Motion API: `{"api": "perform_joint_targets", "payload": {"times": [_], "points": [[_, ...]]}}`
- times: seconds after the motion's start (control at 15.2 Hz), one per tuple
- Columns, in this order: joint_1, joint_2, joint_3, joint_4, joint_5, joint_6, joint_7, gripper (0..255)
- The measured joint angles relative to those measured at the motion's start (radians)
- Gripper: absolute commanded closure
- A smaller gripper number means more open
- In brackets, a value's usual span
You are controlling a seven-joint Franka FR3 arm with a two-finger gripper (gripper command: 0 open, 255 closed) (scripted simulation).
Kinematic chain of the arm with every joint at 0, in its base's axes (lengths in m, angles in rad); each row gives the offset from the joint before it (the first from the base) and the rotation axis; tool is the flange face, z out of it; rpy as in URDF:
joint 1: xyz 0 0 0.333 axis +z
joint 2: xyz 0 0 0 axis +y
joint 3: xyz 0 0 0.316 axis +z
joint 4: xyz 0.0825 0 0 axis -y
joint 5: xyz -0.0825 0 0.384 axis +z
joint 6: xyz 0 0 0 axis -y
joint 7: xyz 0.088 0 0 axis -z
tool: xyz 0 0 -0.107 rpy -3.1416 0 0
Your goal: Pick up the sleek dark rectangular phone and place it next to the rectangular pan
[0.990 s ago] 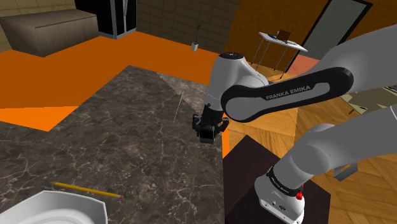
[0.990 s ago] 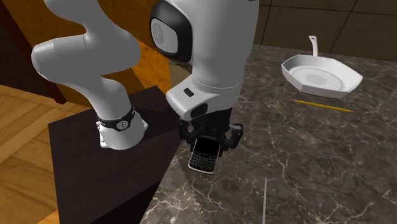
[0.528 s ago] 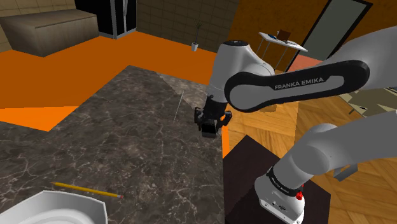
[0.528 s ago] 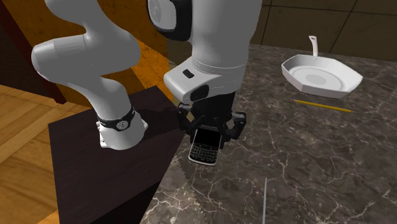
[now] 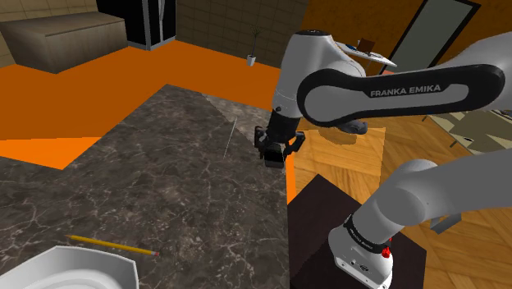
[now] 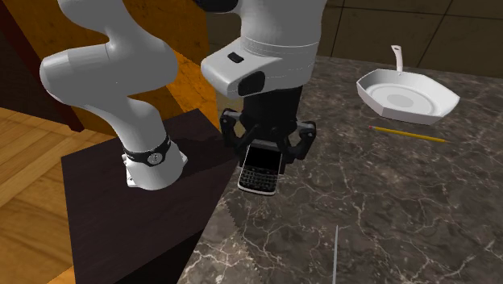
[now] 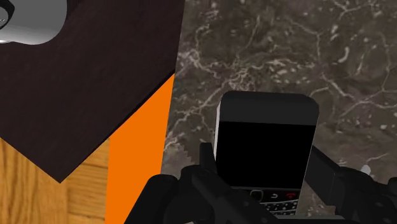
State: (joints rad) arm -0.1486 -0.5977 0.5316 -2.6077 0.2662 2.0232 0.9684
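Just beside the dark box stand (image 6: 121,230), the all-black two-finger gripper (image 6: 263,155) clasps the dark rectangular keypad phone (image 6: 259,173) by its long edges, above the dark veined marble counter (image 6: 387,210). This looks like the carry. The next move calls for travel past the yellow pencil (image 6: 409,134) and a gentle set-down beside the white rectangular pan (image 6: 407,93).

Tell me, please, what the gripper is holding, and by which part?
The gripper clasps the dark phone between its fingers, by its two long side edges.
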Motion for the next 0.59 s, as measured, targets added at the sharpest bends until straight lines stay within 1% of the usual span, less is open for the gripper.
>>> {"api": "perform_joint_targets", "payload": {"times": [0.59], "points": [[-0.001, -0.042, -0.035, 0.094, -0.017, -0.135, -0.003, 255]]}}
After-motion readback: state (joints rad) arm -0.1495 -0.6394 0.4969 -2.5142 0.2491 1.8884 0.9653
